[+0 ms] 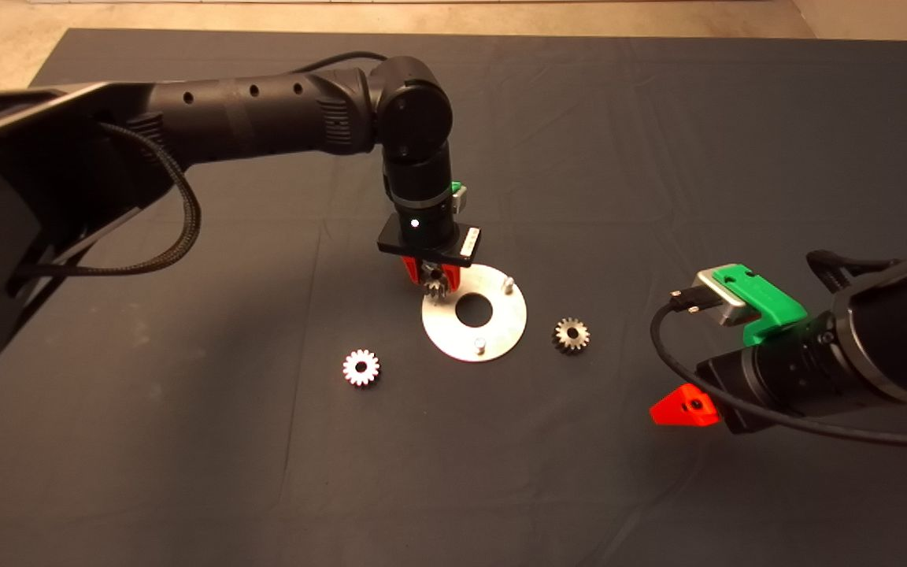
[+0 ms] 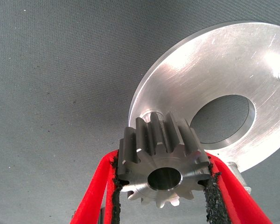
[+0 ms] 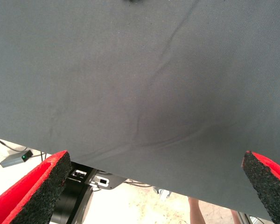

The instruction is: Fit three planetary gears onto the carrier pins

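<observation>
While the right arm waits, all the work sits with the left arm over the disc.

Left gripper (image 1: 431,277): hangs nose-down above the far-left rim of the silver disc (image 1: 501,331), its pads clamped on one planetary gear (image 2: 164,164).

Held gear: pinched by its toothed flanks, centre hole showing clear in the left wrist view; whether its bore stands plumb I cannot tell.

Key relation: two carrier pins stand bare, one at the far right of the disc (image 1: 508,283) and one at the near edge (image 1: 480,344). The third peg's place is under the gripper, and from overhead it is hidden. In the left wrist view a raised stub (image 2: 151,115) shows on the disc just beyond the gear's teeth, so I judge the bore sits a touch short of the peg, not yet over it.

Coming move: a small shift to bring hole over peg, then straight down along the peg's upright axis.

Other gears: one lies on the mat left of the disc (image 1: 361,368), one just right of it (image 1: 571,335), both flat and apart from it.

Right gripper (image 3: 154,186): spread wide, holding nothing, parked high over the mat's right side; nearer to the right-hand gear.
</observation>
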Controlling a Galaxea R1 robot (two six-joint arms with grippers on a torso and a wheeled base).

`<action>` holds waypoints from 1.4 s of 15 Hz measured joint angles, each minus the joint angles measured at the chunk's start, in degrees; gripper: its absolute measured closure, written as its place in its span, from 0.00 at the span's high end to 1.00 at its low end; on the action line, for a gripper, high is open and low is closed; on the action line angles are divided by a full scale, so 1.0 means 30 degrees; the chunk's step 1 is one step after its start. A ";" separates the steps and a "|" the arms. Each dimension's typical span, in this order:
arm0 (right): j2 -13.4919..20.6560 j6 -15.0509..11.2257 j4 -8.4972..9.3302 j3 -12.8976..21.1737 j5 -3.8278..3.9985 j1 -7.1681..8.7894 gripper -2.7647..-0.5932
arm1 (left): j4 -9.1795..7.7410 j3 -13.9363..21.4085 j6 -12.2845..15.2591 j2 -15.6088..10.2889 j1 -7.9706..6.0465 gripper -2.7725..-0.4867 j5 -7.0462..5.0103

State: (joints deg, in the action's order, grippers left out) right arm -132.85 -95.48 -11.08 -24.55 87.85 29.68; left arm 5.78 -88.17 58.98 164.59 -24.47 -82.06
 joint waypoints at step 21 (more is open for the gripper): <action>0.0000 0.0000 0.0003 0.0000 0.0000 0.0000 0.99 | 0.0077 0.0451 0.0398 -0.0045 0.0008 0.20 0.0001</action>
State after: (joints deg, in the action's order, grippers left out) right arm -132.85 -95.48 -11.07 -24.55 87.85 29.68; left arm 6.01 -86.82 60.17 164.45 -24.44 -82.05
